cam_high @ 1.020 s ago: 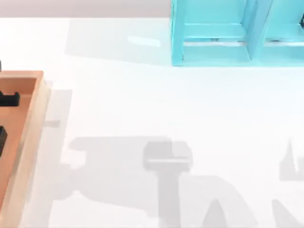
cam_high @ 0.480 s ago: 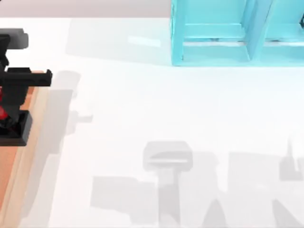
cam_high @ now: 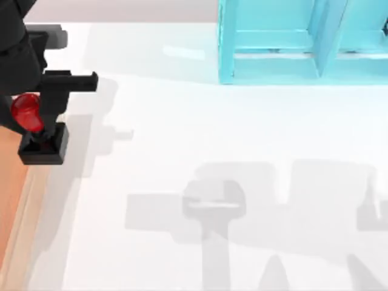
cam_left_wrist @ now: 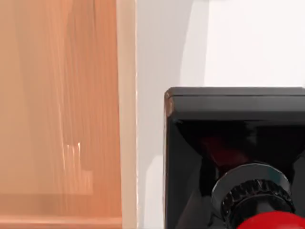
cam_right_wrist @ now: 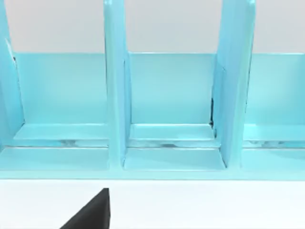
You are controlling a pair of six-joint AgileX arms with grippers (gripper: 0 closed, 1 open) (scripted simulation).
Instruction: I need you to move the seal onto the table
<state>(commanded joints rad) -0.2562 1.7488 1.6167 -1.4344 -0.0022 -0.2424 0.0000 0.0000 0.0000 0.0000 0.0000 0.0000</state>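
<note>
1. The left arm's black two-finger gripper [cam_high: 37,118] is at the far left of the top view, above the spot where the shallow light-wood tray [cam_high: 12,200] meets the large plain white table [cam_high: 212,139].
2. It holds the small seal [cam_high: 36,130] – a glossy red round knob on a square black block base – with its fingers clamped narrow about the upper part, the red knob leaning toward the left and the black base lower and to the right.
3. From above, the seal's black base sits over the tray's right-hand rim, partly over pale wood and partly over white surface; whether it touches anything beneath I cannot tell.
4. In the left wrist view the black base [cam_left_wrist: 233,138] looms close, its edge just beside the tray's pale rim [cam_left_wrist: 126,119], with white table behind it and a ribbed metal collar above the red knob at the corner.
5. A grey shadow of the arm falls on the table to the right of the seal.
6. The turquoise shelf unit [cam_high: 285,42] stands at the far side of the table, well apart from the seal – the right wrist view looks straight into its open compartments [cam_right_wrist: 167,105].
7. Near the edge of the right wrist view a dark wedge of the right gripper's finger [cam_right_wrist: 93,212] pokes in; whether that claw is open or shut I cannot tell
</note>
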